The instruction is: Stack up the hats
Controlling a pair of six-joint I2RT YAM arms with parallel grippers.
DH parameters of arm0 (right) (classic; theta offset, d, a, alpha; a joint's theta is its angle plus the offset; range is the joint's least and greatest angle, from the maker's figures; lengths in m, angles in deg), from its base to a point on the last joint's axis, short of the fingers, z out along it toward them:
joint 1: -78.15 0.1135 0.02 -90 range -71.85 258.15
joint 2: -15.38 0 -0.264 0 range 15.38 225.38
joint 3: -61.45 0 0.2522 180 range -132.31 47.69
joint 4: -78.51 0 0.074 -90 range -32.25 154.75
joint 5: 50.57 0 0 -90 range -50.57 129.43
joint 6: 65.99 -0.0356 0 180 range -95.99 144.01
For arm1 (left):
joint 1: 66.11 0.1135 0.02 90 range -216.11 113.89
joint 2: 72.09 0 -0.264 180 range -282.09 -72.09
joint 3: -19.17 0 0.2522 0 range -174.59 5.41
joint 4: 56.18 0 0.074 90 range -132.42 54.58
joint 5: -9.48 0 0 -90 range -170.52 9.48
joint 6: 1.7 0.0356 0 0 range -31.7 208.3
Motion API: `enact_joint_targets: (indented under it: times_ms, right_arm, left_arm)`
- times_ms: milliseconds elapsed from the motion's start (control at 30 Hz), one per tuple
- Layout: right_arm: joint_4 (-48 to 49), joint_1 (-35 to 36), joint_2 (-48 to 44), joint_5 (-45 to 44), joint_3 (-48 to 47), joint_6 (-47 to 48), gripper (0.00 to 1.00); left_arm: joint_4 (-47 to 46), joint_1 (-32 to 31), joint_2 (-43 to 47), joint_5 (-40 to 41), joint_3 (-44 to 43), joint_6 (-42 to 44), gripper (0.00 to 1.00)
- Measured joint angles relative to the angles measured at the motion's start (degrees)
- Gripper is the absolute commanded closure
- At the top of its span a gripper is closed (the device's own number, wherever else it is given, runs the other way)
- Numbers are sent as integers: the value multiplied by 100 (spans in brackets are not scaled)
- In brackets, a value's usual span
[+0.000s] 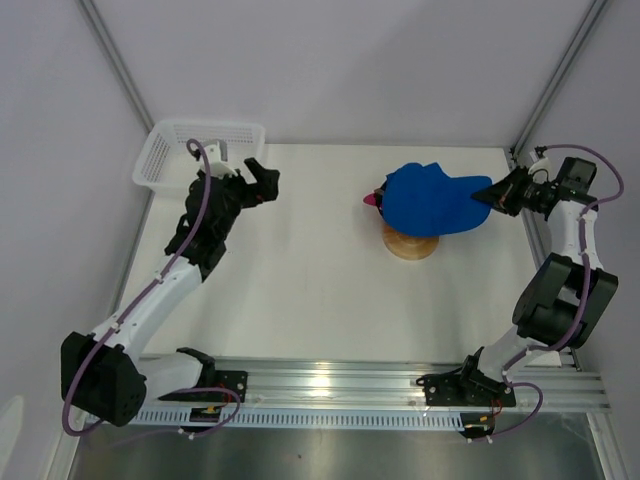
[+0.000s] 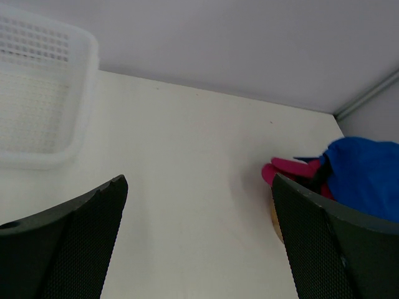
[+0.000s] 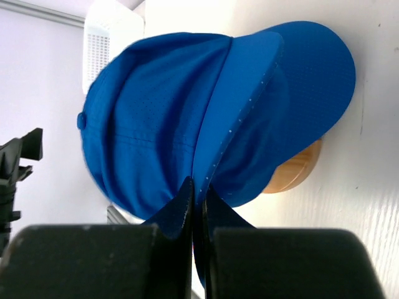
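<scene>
Across the middle of the top view, a broad stretch of bare surface [image 1: 310,290] lies open between the left gripper [image 1: 266,183] at upper left and the blue hat [image 1: 432,200] right of center. The white basket [image 1: 200,140] blocks the upper left corner. The hat tops a wooden stand [image 1: 410,246]; the right gripper [image 1: 488,192], pinched on its brim, fills the gap toward the right edge.
</scene>
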Motion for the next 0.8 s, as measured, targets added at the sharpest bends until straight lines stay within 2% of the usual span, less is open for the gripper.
enact_joint_targets:
  times_ms: [133,367,667,767,800]
  right_arm:
    - [566,26,70,-11,396,-13,100]
    - [1106,-4,55,-52,428,-197,100]
    - [1690,-81,540,229,345,-501,100]
    - [2041,-90,586,304,577,-708,100]
    - [2122,-90,581,313,660,-761,91]
  left_arm:
    - [-9,-409,-225,-426,-17,46,1]
    - [90,-1027,-802,-846,-389,155,1]
    - [409,-1539,-1510,-990,-1075,321,4]
    - [446,-1803,-1792,-988,-1180,345,5]
    - [476,-1902,-1873,-988,-1185,343,5]
